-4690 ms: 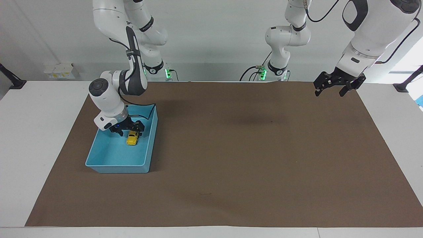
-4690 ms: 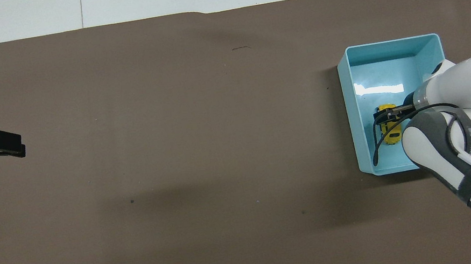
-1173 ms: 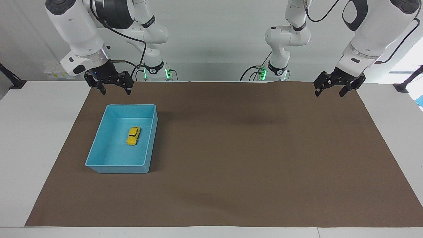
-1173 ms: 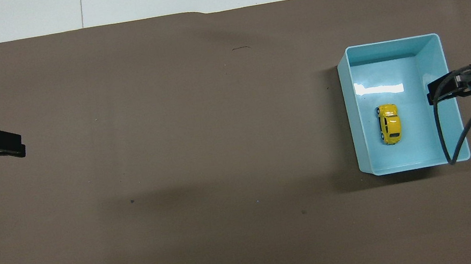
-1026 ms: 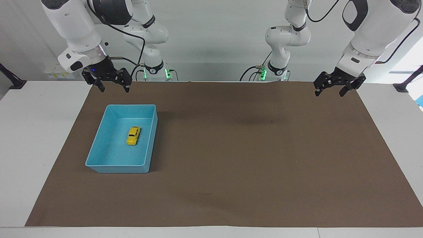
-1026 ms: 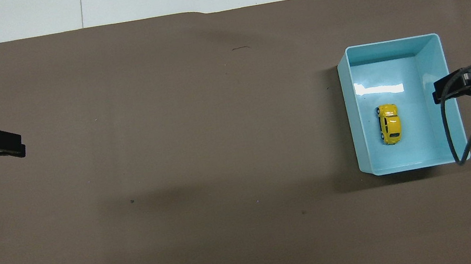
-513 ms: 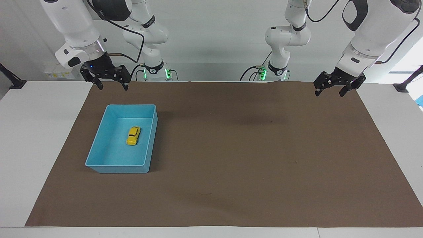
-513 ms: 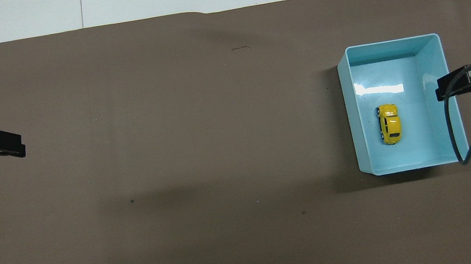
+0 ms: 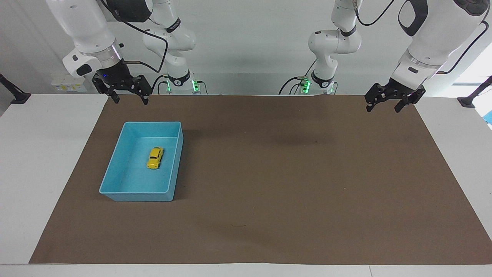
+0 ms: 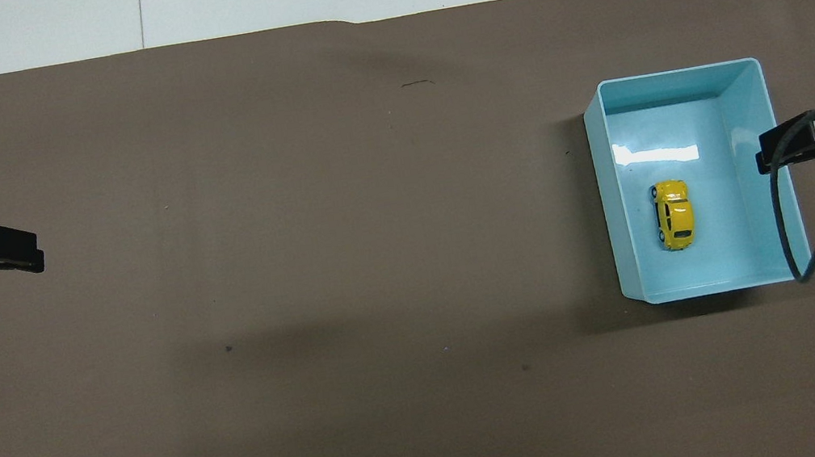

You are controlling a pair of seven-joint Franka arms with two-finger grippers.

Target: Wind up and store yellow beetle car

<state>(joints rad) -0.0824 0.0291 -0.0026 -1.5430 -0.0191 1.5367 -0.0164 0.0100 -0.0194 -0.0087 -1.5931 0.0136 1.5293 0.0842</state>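
Sitting on its wheels inside the blue tray [image 9: 115,190], the yellow beetle car [image 9: 155,157] rests on the tray floor about mid-tray, touching no wall. Tray lies on the brown mat [image 9: 292,181] toward the right arm's end of the table. Right gripper [image 9: 128,100] hangs raised high above the tray, fingers spread apart with nothing between them; the car is well apart from those fingertips, down in the tray. Its black cable [image 10: 793,233] loops over the tray wall in the overhead view. Left gripper [image 9: 384,107] waits raised over the mat at the left arm's end, fingers parted, empty, car far from its tips.
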